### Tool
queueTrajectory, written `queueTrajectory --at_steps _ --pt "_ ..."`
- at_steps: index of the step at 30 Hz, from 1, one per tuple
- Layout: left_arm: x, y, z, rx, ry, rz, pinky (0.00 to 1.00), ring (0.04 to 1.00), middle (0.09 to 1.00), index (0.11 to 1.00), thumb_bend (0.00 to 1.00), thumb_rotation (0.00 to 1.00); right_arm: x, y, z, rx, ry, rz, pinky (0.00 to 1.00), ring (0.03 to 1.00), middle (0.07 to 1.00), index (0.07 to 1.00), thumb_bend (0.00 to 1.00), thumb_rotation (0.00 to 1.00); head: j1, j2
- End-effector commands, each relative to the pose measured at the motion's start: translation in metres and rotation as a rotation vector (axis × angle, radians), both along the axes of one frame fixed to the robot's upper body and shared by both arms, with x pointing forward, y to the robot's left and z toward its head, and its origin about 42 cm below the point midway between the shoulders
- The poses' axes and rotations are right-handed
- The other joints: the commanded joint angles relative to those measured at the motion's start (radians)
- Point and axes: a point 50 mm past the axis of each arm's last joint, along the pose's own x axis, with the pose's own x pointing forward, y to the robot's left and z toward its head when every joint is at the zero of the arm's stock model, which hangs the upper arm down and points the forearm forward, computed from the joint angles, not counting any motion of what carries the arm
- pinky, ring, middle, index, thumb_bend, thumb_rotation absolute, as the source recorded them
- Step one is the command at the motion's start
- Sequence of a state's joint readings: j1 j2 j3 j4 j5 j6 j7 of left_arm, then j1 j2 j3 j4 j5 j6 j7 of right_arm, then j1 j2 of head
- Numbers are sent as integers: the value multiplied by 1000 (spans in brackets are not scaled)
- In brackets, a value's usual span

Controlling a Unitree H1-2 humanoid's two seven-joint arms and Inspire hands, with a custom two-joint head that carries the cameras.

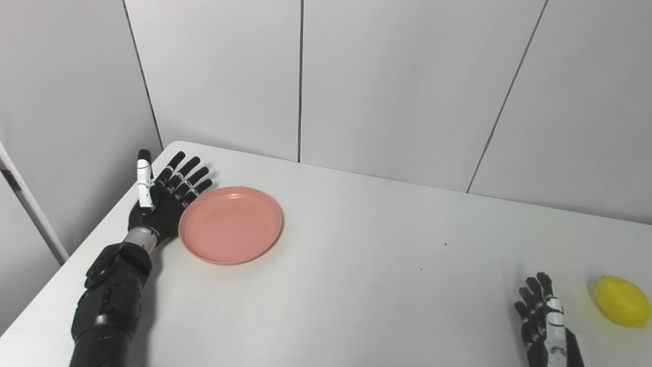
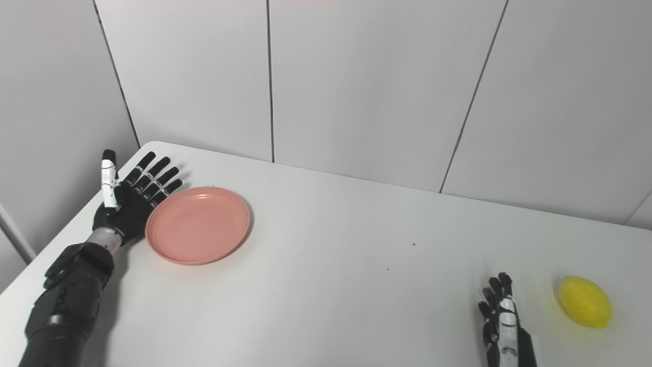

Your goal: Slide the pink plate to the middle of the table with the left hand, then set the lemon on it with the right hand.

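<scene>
- left eye view: the table (image 1: 356, 285) is white, with grey wall panels (image 1: 387, 81) behind it.
- the plate (image 1: 230, 224) is pink and round, lying flat on the table's left part, near the far left corner and well away from the middle.
- the left hand (image 1: 163, 196) lies at the plate's left rim, fingers (image 1: 186, 173) straight and spread, pointing away from the robot; it holds nothing. the palm side faces the plate; the hand looks to be touching the rim or just beside it, contact not certain.
- the left arm (image 1: 109, 300) runs from the bottom left edge along the table's left side.
- the lemon (image 1: 622, 300) is yellow, lying on the table at the right edge of the picture, near the front.
- the right hand (image 1: 542, 318) rests low at the bottom right, just left of the lemon and apart from it; fingers extended and loosely together, gripping nothing.
- a few small dark specks (image 1: 445, 244) lie on the table between plate and lemon.
- right eye view: same layout, seen a little from the right.
- the plate (image 2: 197, 224) sits left of centre; the left hand (image 2: 130, 196) is spread at its left rim.
- the lemon (image 2: 585, 302) shows whole here, with a clear strip of table between it and the right hand (image 2: 501, 318).
- plate and lemon are well apart, on opposite sides of the table.
</scene>
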State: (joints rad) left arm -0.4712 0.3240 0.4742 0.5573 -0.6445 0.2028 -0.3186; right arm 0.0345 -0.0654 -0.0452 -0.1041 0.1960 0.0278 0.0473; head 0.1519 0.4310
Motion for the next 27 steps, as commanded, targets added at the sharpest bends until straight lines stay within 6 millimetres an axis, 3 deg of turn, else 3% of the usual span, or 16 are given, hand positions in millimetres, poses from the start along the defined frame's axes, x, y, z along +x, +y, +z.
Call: queueTrajectory --at_steps 1,10,16,23,27 --pt "2 -3 6 8 14 2 696 758 817 914 787 835 -6 8 -9 6 63 22 1000 988 981 1000 618 1000 -1 2" --pt "-1 -17 9 -1 58 5 713 762 788 891 802 798 -5 11 -10 6 59 18 1000 985 975 1000 620 1000 -6 7" --pt "-6 -30 12 6 70 -12 743 761 797 893 789 824 -5 11 -9 1 67 26 1000 994 980 1000 647 1000 -10 9" --pt "-10 -43 12 70 89 -18 720 775 797 892 784 825 -5 13 -8 5 63 19 1000 986 972 1000 648 1000 -14 11" --pt "-14 -55 12 123 93 -33 700 756 790 845 770 851 -5 13 -7 2 62 18 1000 983 967 999 632 1000 -16 14"
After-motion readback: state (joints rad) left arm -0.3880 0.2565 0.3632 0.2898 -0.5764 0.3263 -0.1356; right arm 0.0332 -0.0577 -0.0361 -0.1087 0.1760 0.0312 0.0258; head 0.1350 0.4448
